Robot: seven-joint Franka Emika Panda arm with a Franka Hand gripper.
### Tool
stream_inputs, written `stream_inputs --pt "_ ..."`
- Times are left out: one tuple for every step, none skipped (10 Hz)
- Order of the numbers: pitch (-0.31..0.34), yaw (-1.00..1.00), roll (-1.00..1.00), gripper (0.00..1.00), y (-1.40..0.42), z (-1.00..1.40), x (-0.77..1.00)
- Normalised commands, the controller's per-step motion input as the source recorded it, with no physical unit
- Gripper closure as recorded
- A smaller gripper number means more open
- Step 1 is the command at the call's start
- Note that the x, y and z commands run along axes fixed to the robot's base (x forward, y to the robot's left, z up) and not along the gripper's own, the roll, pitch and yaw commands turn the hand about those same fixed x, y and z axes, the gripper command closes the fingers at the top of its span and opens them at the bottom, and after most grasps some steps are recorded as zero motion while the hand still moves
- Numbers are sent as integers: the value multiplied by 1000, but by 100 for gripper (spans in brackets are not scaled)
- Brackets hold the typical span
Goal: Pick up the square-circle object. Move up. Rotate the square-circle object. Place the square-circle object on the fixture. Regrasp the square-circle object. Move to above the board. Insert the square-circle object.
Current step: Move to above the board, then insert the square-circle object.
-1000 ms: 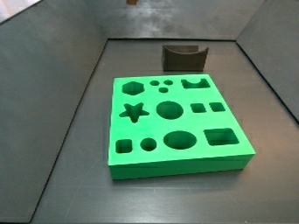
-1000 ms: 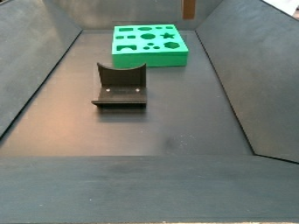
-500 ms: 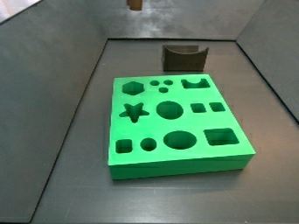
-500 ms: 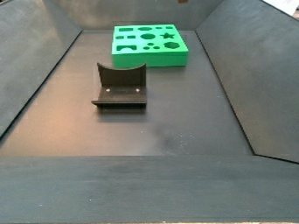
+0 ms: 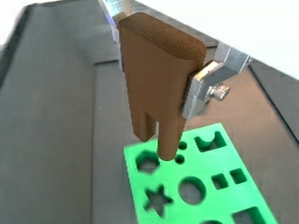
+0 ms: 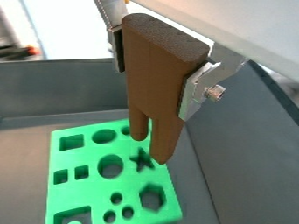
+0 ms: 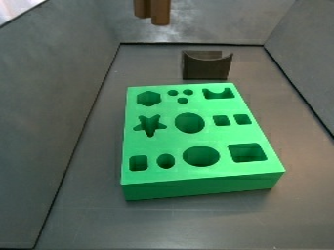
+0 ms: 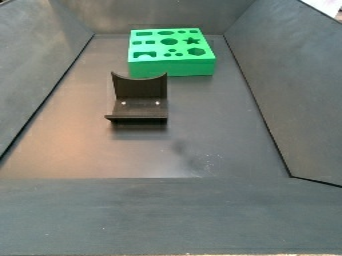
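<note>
In both wrist views my gripper [image 5: 160,66] [image 6: 158,70] is shut on the square-circle object [image 5: 158,74] [image 6: 155,83], a brown block with two prongs pointing down. Its silver fingers [image 5: 201,87] [image 6: 197,87] clamp the block's flat sides. Far below the prongs lies the green board [image 5: 212,168] [image 6: 79,164] with its cutouts. In a side view the block [image 7: 152,10] hangs at the top edge, high above the floor behind the board [image 7: 202,186]; the gripper is cut off there. The fixture [image 7: 205,64] [image 8: 136,100] stands bare on the floor. The board [image 8: 171,68] lies beyond it.
Dark sloping walls [image 7: 78,107] [image 8: 261,90] enclose the grey floor [image 8: 174,150] on both sides. The fixture's base plate [image 8: 136,118] reaches out over the floor on the side away from the board.
The brown block has come further into a side view from the top edge, toward the board. It has left the top edge of the other side view. Board and fixture have not moved.
</note>
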Motion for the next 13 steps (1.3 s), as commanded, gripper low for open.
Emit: stream_inputs --pt "4 1000 83 100 -403 33 102" --pt "9 1000 92 100 -176 17 67" --pt "11 1000 99 100 -107 12 53" --pt "15 1000 113 100 -76 0 51" --pt "18 1000 124 100 -55 -3 54" --pt "23 1000 144 100 -42 -3 56" --pt "26 1000 155 100 -37 -1 57" --pt "37 1000 201 100 -35 0 57" --pt "44 1000 227 100 -34 3 57" --pt "54 758 231 100 -31 8 59" --pt "59 523 205 100 -28 11 60" --pt "63 257 168 100 -27 17 63" --pt "0 0 -10 100 0 0 0"
